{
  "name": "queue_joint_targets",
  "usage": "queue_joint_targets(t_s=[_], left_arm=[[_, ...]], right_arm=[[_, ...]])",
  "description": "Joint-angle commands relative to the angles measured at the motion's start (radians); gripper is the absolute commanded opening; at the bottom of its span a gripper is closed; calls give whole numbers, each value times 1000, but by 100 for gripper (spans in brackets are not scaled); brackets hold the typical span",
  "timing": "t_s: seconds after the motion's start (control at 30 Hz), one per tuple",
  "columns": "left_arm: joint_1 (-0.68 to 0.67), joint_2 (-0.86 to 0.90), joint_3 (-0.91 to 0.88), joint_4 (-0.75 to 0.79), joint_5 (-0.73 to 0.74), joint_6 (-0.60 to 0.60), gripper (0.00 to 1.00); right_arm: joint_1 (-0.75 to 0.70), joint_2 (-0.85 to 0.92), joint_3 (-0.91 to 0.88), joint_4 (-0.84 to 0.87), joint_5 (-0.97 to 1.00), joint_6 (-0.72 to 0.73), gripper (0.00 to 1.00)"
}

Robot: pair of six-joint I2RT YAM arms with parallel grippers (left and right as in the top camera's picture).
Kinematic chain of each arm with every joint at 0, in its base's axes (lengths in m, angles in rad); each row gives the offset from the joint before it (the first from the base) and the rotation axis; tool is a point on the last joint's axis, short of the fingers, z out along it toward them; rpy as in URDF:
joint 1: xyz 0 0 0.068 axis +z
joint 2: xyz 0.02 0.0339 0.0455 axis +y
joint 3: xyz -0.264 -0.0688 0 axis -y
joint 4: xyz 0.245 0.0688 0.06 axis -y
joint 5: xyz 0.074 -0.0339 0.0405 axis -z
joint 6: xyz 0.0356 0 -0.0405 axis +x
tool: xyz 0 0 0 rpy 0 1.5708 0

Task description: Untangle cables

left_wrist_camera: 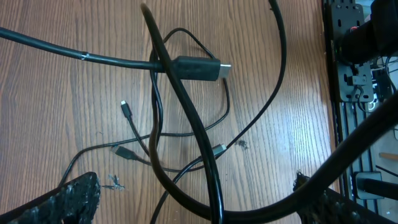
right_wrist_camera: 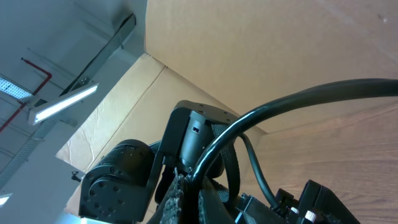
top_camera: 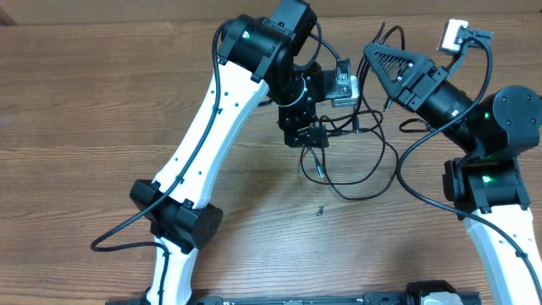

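- Cables [top_camera: 366,125] lie in a loose tangle on the table [top_camera: 102,102], right of its middle and nearer the far edge than the near one.
- We see the left gripper [top_camera: 306,135] above the left part of that tangle, its pincer spread wide. In its wrist view the fingers [left_wrist_camera: 68,199] sit at the bottom corners, well apart, with the cords on the wood beneath.
- Under it, a thick strand [left_wrist_camera: 186,118] crosses the cord just behind a large flat plug [left_wrist_camera: 199,68] with a silver tip. Thinner strands with small plugs loop around them.
- We find the right gripper [top_camera: 378,58] up off the table, near the far edge and right of the tangle. Its pincer is closed on a strand of the cables, which arcs away from the fingers [right_wrist_camera: 177,199] in the wrist view.
- Strands hang from that gripper to the heap below.
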Motion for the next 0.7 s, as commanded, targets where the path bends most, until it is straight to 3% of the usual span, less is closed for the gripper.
queue_joint_targets(t_s=[0.0, 0.03, 0.07, 0.13, 0.2, 0.33, 0.43, 0.67], left_arm=[[-2, 15, 0, 8, 27, -7, 100], [-3, 15, 0, 10, 27, -7, 99], [-3, 15, 0, 18, 27, -6, 79], [-3, 15, 0, 45, 21, -7, 20], [-3, 15, 0, 67, 24, -8, 4], [-5, 15, 0, 129, 27, -10, 4], [4, 15, 0, 168, -8, -83, 4], [78, 13, 3, 280, -376, -510, 4]], right_arm=[[-6, -22, 20, -3, -10, 0, 4], [-6, -22, 20, -3, -10, -3, 4], [-6, -22, 20, -3, -10, -3, 4], [-6, -22, 20, -3, -10, -2, 4], [-6, -22, 20, -3, -10, -2, 4], [-6, -22, 20, -3, -11, -2, 4], [-6, -22, 20, -4, -16, -2, 4], [-34, -22, 20, -101, -16, -40, 4]])
